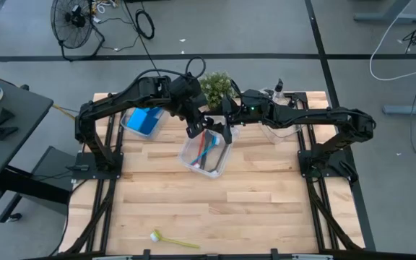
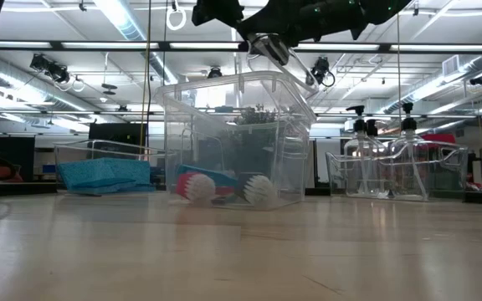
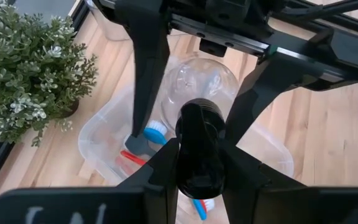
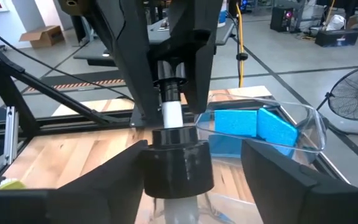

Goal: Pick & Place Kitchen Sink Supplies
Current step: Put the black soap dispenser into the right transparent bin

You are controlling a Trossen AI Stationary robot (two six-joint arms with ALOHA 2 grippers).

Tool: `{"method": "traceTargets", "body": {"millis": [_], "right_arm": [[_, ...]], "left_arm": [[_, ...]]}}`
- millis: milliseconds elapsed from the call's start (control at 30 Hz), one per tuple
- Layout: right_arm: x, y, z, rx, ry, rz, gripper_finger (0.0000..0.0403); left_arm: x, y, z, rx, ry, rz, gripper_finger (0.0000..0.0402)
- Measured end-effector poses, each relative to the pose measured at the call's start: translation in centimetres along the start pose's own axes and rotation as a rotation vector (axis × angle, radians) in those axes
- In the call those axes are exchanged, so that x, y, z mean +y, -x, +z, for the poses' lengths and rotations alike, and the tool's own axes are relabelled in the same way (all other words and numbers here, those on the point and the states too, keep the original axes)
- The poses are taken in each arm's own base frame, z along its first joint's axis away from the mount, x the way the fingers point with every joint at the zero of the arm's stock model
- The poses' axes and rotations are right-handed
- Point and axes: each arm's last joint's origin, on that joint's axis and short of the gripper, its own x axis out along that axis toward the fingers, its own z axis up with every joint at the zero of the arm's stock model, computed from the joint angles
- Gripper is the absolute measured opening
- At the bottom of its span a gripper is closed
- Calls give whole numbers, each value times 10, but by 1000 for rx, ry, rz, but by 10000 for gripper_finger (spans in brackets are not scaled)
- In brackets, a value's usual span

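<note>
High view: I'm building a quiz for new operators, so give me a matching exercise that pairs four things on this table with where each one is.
Things:
1. blue sponges
2. yellow-green brush
3. pump bottle
4. potted plant

Places:
A. lying loose on the table, near its front edge
B. held by the left gripper above the brush bin
C. inside the clear bin on the left side
D. standing at the far edge

Pairs: 1-C, 2-A, 3-B, 4-D
</note>
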Motion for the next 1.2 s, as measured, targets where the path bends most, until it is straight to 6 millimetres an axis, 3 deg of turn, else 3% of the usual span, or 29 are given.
{"method": "traceTargets", "body": {"millis": [533,800,933,1200], "right_arm": [[1,0,0,-1,4,8,136],[0,0,0,0,11,7,140],[0,0,0,2,10,3,134],[0,0,1,-13,23,23,137]], "left_arm": [[0,0,0,0,1,3,98],[0,0,0,0,-4,1,106],[-1,0,0,3,3,-1,142],[-1,2,-1,6,47,-11,273]]}}
